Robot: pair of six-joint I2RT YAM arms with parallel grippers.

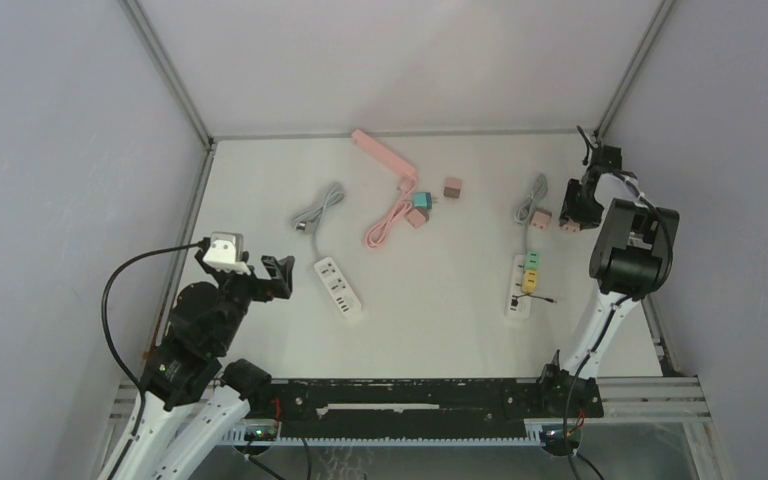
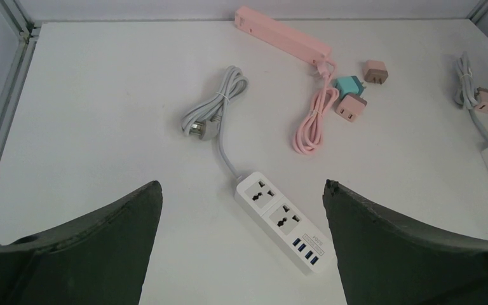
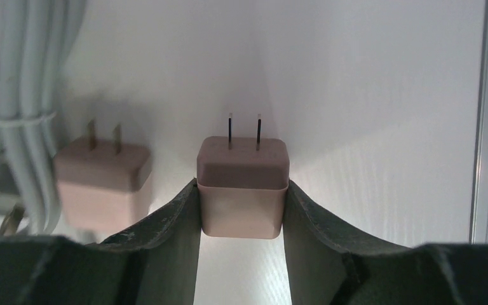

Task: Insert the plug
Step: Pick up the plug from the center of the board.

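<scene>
Your right end effector [image 3: 241, 185] is clamped on the plug [image 3: 241, 166]: both fingers [image 3: 171, 219] touch its flat sides, low on the body. That grip looks chosen to leave the prongs [image 3: 244, 130] bare and pointing sideways, across the line of the fingers, so you can drive them into a socket without the fingers fouling the face. Whether the plug has left the surface [image 1: 430, 330] I cannot tell from the wrist view.

Just beside it to the left lies a spare plug [image 3: 101, 181], prongs the same way, next to a tied white cable [image 3: 13, 95]. Take care not to drag either along.

From above, this all sits at the far right of the surface, beyond the right strip [image 1: 522, 292], which carries coloured plugs. It looks the nearer target, though its free sockets are too small to make out.

Your left end effector [image 2: 241, 184] hangs with its fingers spread wide and holds nothing, well above the left strip [image 2: 279, 219]. Two sockets show free there. Held so, it is not yet placed to pin a strip down while the other arm pushes; a loose strip will likely slide under that push.
</scene>
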